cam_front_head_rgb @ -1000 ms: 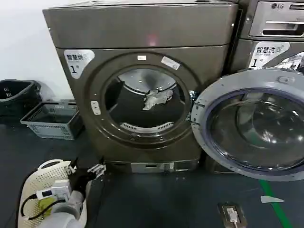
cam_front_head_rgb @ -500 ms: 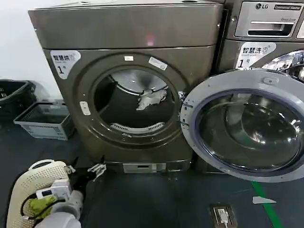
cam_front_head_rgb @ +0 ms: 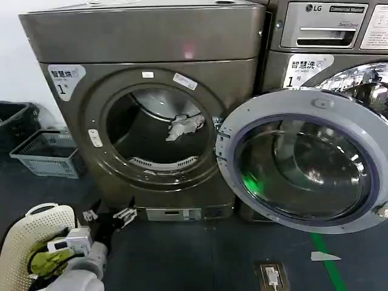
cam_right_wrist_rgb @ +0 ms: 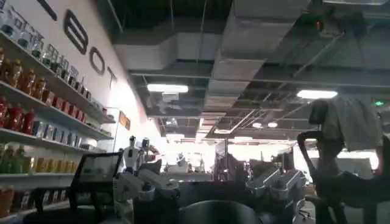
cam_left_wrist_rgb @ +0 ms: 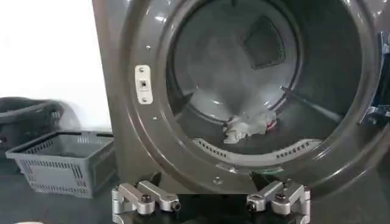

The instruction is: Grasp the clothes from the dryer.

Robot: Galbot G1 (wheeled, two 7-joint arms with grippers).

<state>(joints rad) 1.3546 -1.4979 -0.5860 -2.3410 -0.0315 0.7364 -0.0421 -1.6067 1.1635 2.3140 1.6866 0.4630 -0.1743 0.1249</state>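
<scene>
Dryer (cam_front_head_rgb: 145,48) has shifted leftward (porthole unobstructed), clothes (cam_front_head_rgb: 183,125) inside, left gripper (cam_front_head_rgb: 109,216) below.

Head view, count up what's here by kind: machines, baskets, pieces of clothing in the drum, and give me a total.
Machines: 2, the dryer and the LG machine.
Baskets: 3, a grey basket, a dark basket and a cream basket.
Clothes in the drum: 1 piece.
Total: 6.
</scene>
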